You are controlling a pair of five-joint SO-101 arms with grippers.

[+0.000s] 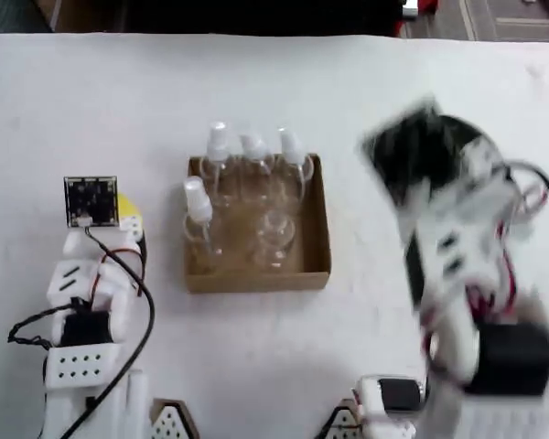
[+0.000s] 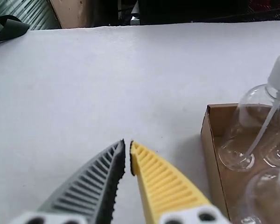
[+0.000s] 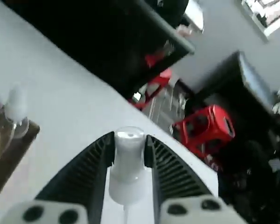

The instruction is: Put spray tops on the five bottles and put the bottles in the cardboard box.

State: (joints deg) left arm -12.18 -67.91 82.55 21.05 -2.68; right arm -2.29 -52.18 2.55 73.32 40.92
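The white desk (image 1: 274, 101) carries the cardboard box (image 1: 316, 270) at its middle. The right arm (image 1: 467, 265) stands over the desk's near right corner, and the left arm (image 1: 82, 320) is by the near left corner. Five bottles (image 1: 247, 174) stand in the box. Four wear tops, and the bare-necked bottle (image 1: 276, 238) is toward the box's near right. The right jaws grip a spray top (image 3: 127, 163). The left jaws are closed on nothing.

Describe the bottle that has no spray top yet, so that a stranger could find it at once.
On the white table stands a cardboard box with five clear bottles, three in the far row and two nearer the arms. The bare bottle is one of the near two. Its neck is open, while the other four carry white tops.
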